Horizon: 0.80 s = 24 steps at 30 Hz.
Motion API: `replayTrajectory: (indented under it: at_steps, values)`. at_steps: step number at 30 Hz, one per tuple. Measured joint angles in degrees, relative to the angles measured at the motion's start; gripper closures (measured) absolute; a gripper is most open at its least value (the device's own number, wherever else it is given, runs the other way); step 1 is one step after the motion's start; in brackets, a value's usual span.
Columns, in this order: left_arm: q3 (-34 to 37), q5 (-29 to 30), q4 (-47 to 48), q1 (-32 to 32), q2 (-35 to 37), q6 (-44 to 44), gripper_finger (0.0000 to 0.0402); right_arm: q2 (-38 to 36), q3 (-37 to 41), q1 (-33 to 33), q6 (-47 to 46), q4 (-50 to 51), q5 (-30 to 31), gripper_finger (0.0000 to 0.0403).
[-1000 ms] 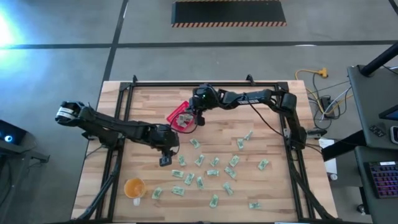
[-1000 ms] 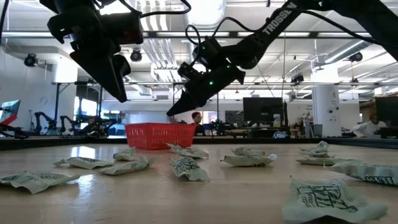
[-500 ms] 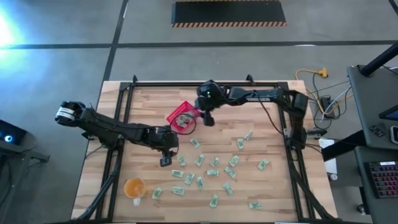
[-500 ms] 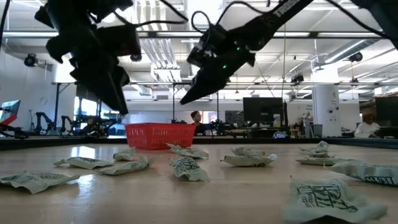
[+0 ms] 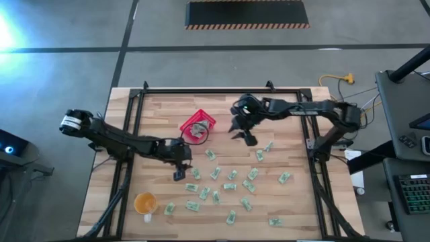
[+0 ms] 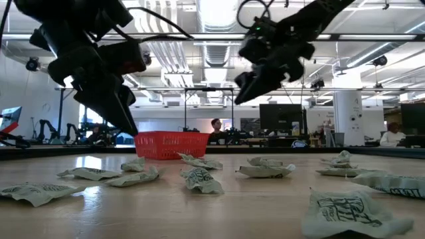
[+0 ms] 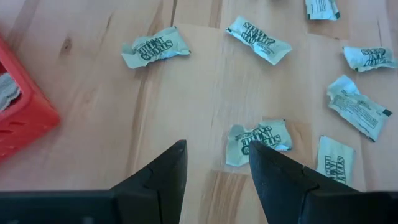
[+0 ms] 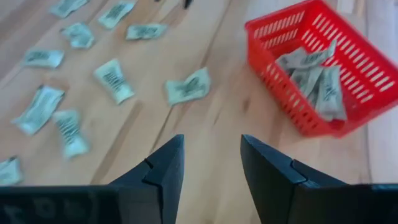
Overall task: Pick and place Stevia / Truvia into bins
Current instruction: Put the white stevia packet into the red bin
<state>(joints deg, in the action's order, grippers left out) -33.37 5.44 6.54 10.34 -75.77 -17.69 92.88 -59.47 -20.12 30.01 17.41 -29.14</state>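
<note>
Right hand (image 5: 243, 133): fingers apart, empty, raised beside the red basket (image 5: 197, 126).
Left hand (image 5: 179, 172): fingers apart, empty, low over one packet (image 7: 256, 139).
Red basket: mid-desk toward the far edge, several packets inside.
Packets (image 5: 232, 183): scattered toward the desk's (image 5: 295, 141) near edge.
Orange cup (image 5: 145, 202): near-left corner.

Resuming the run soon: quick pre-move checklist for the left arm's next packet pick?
1. Left gripper open and empty: ok.
2. Pale green paper packet lying just ahead of its fingers, on bare wood: ok.
3. Neighbouring packets apart from that target: ok.
4. Small square red plastic basket upright with room left inside: ok.
5. Right gripper open, empty, away from the basket: ok.
6. Exact height of left fingertips above the table: cannot tell.
</note>
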Motion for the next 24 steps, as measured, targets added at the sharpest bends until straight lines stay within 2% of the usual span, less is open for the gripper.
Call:
replayTrajectory:
  at_steps: [6, 12, 17, 21, 24]
  values:
    - [3.4, 0.0, -7.6, 0.0, -0.5, 0.0, 0.0246, -10.2, 8.8, 0.0, -1.5, -0.8, 0.0, 0.0265]
    - [4.3, -2.5, -14.5, 0.2, -7.0, 0.0, 0.0246, -18.6, 17.0, 0.0, -2.8, -5.2, -0.3, 0.0268]
    - [2.2, -4.4, -15.1, 0.2, -12.5, 0.9, 0.0246, -24.1, 19.7, 0.0, -2.9, -6.2, -0.6, 0.0271]
    - [0.6, -4.4, -14.2, 0.1, -14.0, 2.6, 0.0251, -27.1, 20.6, 0.1, -3.1, -6.1, -0.8, 0.0275]
    - [0.2, -4.8, -13.7, 0.1, -14.2, 3.5, 0.0269, -28.2, 21.1, 0.4, -3.1, -6.2, -0.9, 0.0275]
